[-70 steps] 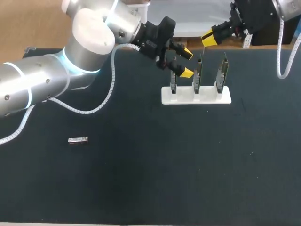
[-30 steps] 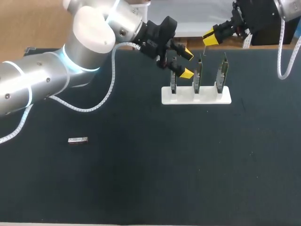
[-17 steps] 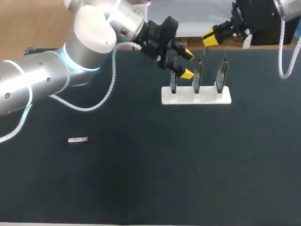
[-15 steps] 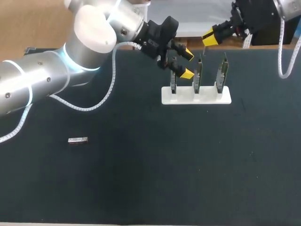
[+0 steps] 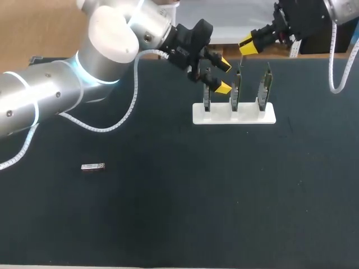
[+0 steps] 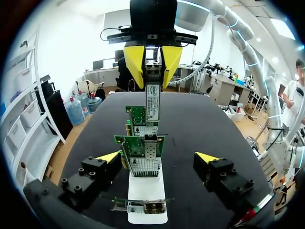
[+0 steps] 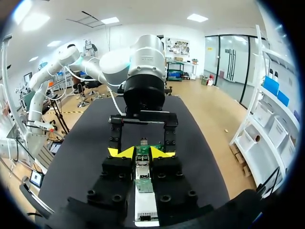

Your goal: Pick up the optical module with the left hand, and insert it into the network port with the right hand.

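— What's ahead?
— A white holder [image 6: 147,191] with three upright cards [image 6: 139,153], between the spread fingers of the left gripper [image 6: 158,158].
— Beyond?
— The right gripper [image 6: 152,66] clamps a module [image 6: 152,101] above the farthest card, toward the desk's [image 6: 205,121] far edge.

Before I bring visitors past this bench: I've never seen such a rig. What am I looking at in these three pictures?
Two robot arms work at a dark table. One picture looks down from above and behind the robot. The other two come from cameras on each wrist, looking out along the yellow-tipped fingers. A white stand holds three green network cards upright. The left gripper is open close to the cards and holds nothing. The right gripper faces it from beyond the stand and is shut on a slim silver optical module, which hangs above the cards. A second module lies loose on the table, far from both grippers.
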`<action>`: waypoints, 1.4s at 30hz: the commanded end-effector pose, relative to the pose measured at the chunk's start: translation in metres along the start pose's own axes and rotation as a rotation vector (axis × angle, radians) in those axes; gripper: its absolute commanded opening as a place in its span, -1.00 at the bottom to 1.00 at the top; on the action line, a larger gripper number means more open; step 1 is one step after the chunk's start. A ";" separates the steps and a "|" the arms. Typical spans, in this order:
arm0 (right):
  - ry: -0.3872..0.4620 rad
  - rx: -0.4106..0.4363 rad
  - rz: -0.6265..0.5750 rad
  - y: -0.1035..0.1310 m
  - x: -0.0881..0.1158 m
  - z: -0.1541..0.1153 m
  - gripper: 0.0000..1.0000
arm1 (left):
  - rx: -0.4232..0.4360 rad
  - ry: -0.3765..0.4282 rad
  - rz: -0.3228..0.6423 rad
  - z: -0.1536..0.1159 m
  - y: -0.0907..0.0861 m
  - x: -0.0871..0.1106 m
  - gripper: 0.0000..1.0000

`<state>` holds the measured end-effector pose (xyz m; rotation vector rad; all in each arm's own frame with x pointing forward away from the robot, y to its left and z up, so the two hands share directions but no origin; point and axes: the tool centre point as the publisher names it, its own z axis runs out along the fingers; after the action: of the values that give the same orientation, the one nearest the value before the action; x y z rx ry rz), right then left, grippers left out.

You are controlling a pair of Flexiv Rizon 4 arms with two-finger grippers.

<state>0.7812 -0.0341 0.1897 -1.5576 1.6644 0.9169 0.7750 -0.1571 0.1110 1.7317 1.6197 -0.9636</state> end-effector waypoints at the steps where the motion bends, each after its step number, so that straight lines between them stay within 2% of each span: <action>1: 0.006 -0.007 0.000 -0.003 -0.001 0.004 -1.00 | 0.003 0.004 -0.001 0.000 0.002 -0.001 1.00; 28: 0.044 -0.044 -0.017 -0.002 0.003 0.012 -1.00 | 0.003 0.004 -0.001 0.000 0.002 -0.001 1.00; 42: 0.061 -0.023 -0.024 -0.003 0.005 0.013 -1.00 | 0.003 0.004 -0.001 0.000 0.002 -0.001 1.00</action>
<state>0.7843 -0.0266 0.1788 -1.6335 1.6777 0.8906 0.7750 -0.1571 0.1110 1.7318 1.6197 -0.9637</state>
